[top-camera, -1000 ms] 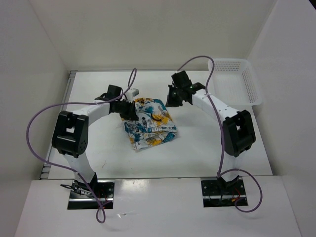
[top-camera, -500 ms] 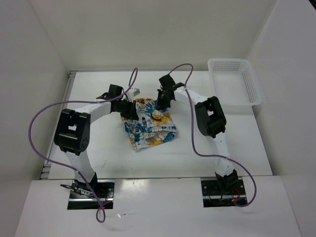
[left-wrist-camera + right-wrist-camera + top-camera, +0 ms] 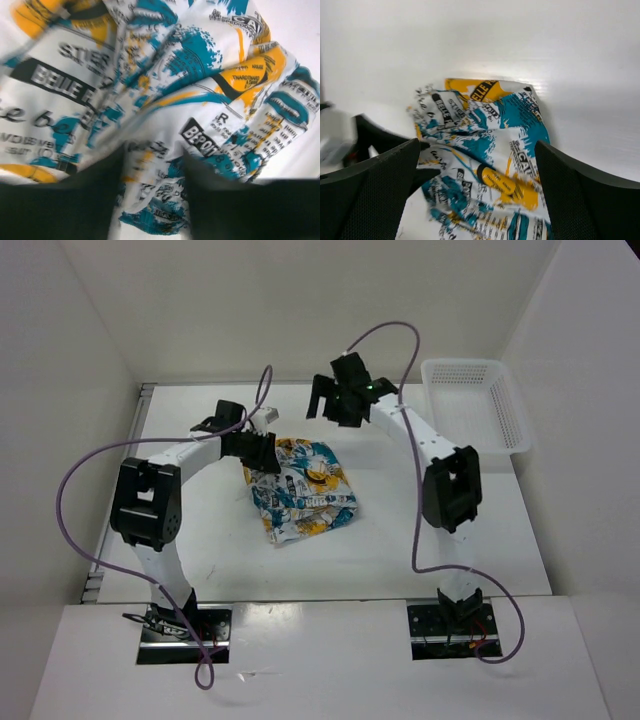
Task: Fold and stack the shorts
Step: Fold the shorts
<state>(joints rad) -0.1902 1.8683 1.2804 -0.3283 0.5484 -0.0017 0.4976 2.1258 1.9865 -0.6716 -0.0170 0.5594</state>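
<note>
My right tool (image 3: 332, 403) hangs with jaws apart beyond the shorts (image 3: 303, 490), folded in 1 bundle on the counter (image 3: 450, 530); my left tool (image 3: 262, 447) meets their corner, grip unclear, so I judge only stacking left.

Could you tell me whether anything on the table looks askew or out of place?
The shorts lie on the table in a rumpled, lopsided bundle, with uneven edges rather than a square fold. Nothing else stands out.

Soft matt printed cloth shorts (image 3: 303, 490); white plastic mesh basket (image 3: 470, 418)
</note>
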